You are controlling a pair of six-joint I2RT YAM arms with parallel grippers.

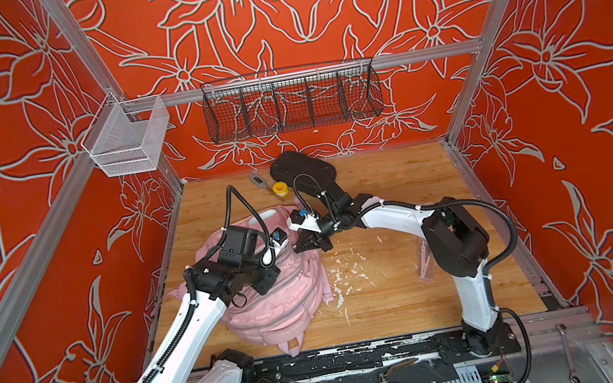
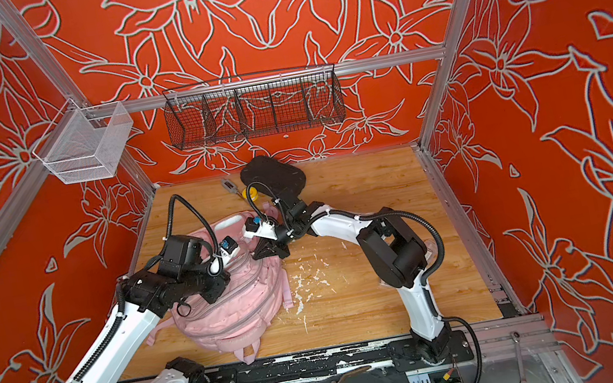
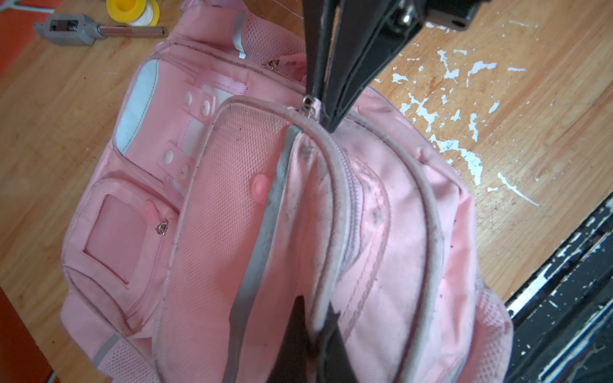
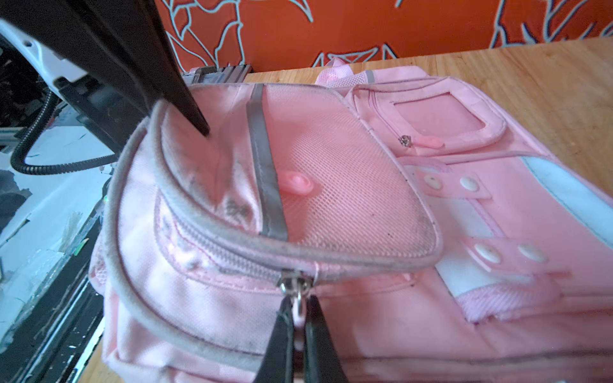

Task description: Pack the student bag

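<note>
Both arms [image 1: 388, 214] have white shells [image 1: 189, 330], black joint housings [image 1: 456, 243], ribbed black hoses [image 4: 36, 169] and tapered black fingers [image 3: 348, 83].

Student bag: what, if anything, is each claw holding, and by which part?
The right claw is shut on the zipper pull of the student bag's front pocket. The left claw pinches the grey piped rim of the same pocket, further along.

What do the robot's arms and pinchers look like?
The left arm and right arm have smooth white shells and chunky black joints. Ribbed black cables loop along them, held by white ties. The left gripper and right gripper each have two black fingers tapering to points.
</note>
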